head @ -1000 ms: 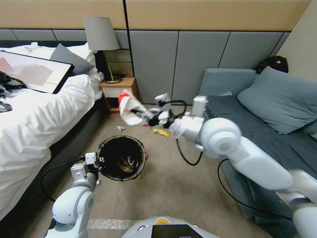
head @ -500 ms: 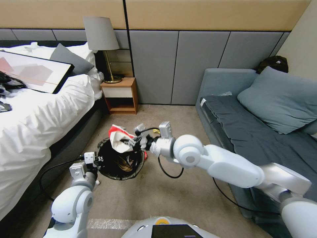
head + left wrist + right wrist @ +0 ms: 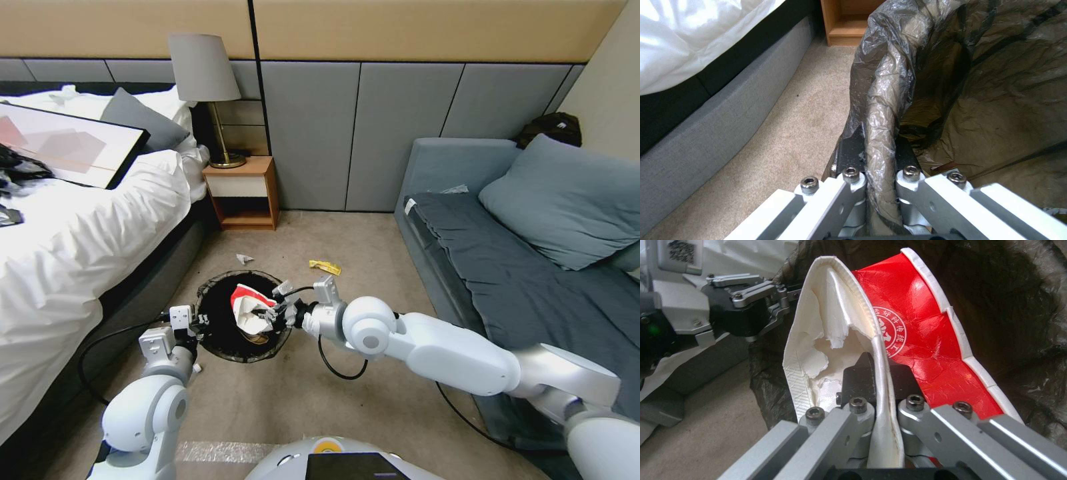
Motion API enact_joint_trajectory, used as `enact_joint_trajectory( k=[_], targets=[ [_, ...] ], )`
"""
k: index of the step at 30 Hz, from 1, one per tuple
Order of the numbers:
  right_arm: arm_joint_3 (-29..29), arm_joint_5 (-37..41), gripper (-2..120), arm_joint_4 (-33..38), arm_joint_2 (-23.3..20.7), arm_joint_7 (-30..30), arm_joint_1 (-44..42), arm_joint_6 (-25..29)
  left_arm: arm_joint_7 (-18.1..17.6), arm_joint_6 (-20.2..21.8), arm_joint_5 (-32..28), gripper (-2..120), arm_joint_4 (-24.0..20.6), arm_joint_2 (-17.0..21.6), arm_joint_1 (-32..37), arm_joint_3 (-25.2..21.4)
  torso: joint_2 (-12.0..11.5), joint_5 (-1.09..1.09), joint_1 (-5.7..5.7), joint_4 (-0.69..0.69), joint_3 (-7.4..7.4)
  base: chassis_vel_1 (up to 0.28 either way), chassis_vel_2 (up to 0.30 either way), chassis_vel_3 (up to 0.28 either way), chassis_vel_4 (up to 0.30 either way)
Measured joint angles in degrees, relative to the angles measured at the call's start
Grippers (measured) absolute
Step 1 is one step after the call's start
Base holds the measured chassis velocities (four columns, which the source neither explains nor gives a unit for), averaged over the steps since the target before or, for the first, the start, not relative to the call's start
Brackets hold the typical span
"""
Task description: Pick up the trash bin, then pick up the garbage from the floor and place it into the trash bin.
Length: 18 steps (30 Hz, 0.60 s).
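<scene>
While the left gripper is pinching the bin's bagged rim beside the bed, the right gripper is holding a red-and-white wrapper clamped inside the bin's mouth. Two scraps are lying on the carpet beyond.

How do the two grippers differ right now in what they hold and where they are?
The left gripper pinches the trash bin by its bag-covered rim; the right gripper pinches a red-and-white wrapper. The left gripper sits at the bin's edge nearest the bed; the right gripper reaches over the bin's opening from the sofa side. Both are clamped shut on something thin.
</scene>
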Motion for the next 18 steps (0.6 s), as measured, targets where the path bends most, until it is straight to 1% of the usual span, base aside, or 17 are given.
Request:
enact_joint_trajectory(
  k=[8,9,10,12,13,14,15,16,17,18],
  targets=[
    [-0.67,0.54,0,-2.29,2.86,1.05,0.83,-0.01,-0.01,0.00,0.06,0,0.59,-0.37,-0.28,0.36,0.00,0.00,0.00,0.00,0.00,0.000,0.000,0.000,0.000],
    [-0.68,0.54,2,-2.76,3.32,1.32,0.99,-0.01,-0.01,0.00,0.08,0,0.67,-0.40,-0.29,0.35,0.00,0.00,0.00,0.00,0.00,0.000,0.000,0.000,0.000],
    [-0.68,0.54,2,-2.76,3.32,1.32,0.99,-0.01,-0.01,0.00,0.08,0,0.67,-0.40,-0.29,0.35,0.00,0.00,0.00,0.00,0.00,0.000,0.000,0.000,0.000],
    [-0.66,0.63,14,-3.65,4.40,1.82,1.31,0.02,0.00,0.00,0.09,0,0.68,-0.45,-0.27,0.29,0.00,0.00,0.00,0.00,0.00,0.000,0.000,0.000,0.000],
    [-0.66,0.63,14,-3.65,4.40,1.82,1.31,0.02,0.00,0.00,0.09,0,0.68,-0.45,-0.27,0.29,0.00,0.00,0.00,0.00,0.00,0.000,0.000,0.000,0.000],
    [-0.63,0.69,17,-3.85,4.68,1.87,1.40,0.02,0.00,0.00,0.09,0,0.70,-0.47,-0.27,0.28,0.00,0.00,0.00,0.01,0.00,0.000,0.000,0.000,0.000],
    [-0.50,0.77,24,-4.17,5.05,1.88,1.62,0.02,0.00,0.00,0.09,0,0.79,-0.47,-0.28,0.25,0.00,0.00,0.00,0.01,0.00,0.000,0.000,0.000,0.000],
    [-0.32,0.80,29,-4.33,5.19,1.84,1.73,0.02,-0.02,0.00,0.11,0,0.86,-0.47,-0.30,0.24,0.00,0.00,0.00,0.01,0.00,0.000,0.000,0.000,0.000],
    [-0.32,0.80,29,-4.33,5.19,1.84,1.73,0.02,-0.02,0.00,0.11,0,0.86,-0.47,-0.30,0.24,0.00,0.00,0.00,0.01,0.00,0.000,0.000,0.000,0.000],
    [-0.12,0.82,34,-4.49,5.28,1.82,1.83,0.02,-0.03,0.00,0.12,0,0.95,-0.47,-0.32,0.24,0.00,0.00,0.00,0.00,0.00,0.000,0.000,0.000,0.000]
  ],
)
